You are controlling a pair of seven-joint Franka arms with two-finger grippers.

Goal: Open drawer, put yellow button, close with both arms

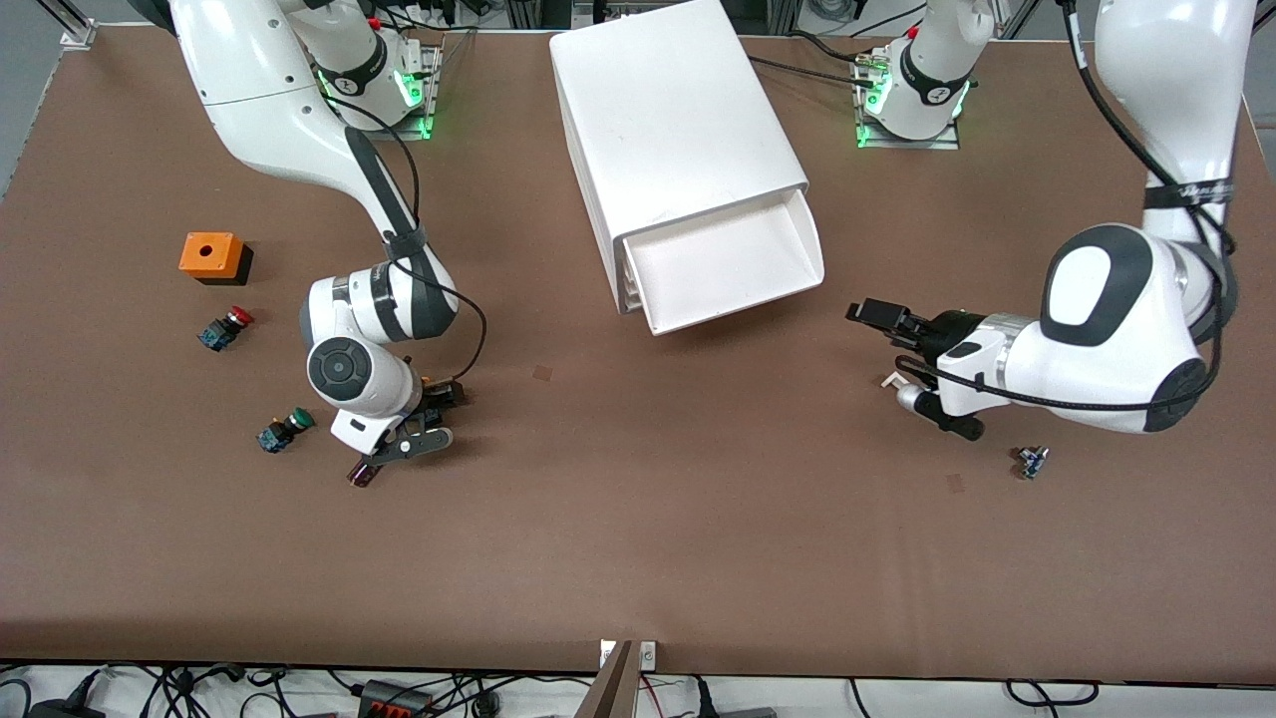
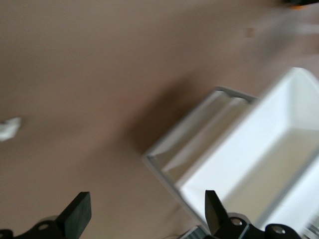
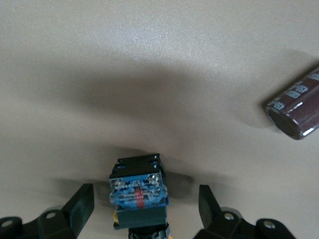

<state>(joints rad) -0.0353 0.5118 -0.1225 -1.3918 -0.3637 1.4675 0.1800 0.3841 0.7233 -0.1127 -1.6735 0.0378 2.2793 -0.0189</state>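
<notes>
The yellow button, small, light, rigid and rollable by its look, lies on the table between the spread fingers of the right gripper, best pinched across its squarish blue-black body, while the left gripper moves wide open by the pulled-out drawer

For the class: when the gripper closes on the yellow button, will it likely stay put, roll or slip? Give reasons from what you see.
The yellow button lies on its side between the right gripper's open fingers. Its blocky black-and-blue body probably resists rolling; the round cap might roll. Its hard plastic looks stiff and perhaps slippery, so an off-centre pinch could twist it.
</notes>
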